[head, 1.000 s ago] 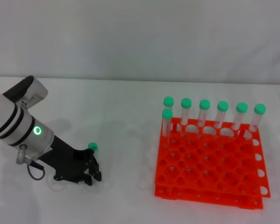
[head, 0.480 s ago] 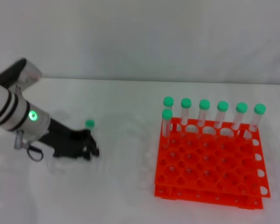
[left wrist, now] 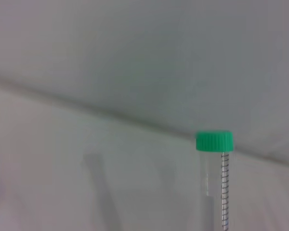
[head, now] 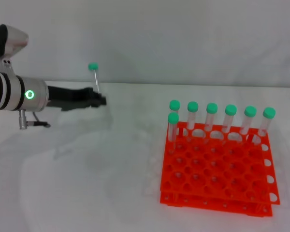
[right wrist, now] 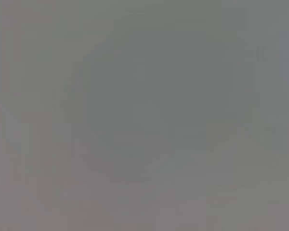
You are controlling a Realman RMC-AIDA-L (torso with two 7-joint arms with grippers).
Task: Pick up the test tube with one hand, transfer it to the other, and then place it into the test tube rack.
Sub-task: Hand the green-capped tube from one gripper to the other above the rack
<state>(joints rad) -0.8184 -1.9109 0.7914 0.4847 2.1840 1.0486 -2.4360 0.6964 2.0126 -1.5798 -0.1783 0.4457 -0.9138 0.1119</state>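
Observation:
My left gripper [head: 99,100], black on a silver-grey wrist with a green ring light, is raised above the table at the left and shut on the test tube [head: 94,77]. The slim clear tube stands upright from the fingers, green cap on top. In the left wrist view the test tube [left wrist: 215,168] shows its cap at the foot of the grey wall and its clear body against the white tabletop. The orange-red test tube rack [head: 217,166] sits on the table at the right, well apart from the gripper, with several green-capped tubes in its back rows. The right gripper is out of view.
White tabletop [head: 111,183] spreads between the left arm and the rack. A grey wall rises behind the table. The right wrist view shows only plain grey.
The left gripper has lifted off the table with the test tube and swung level, carrying the tube up and slightly right. The tube now stands upright.

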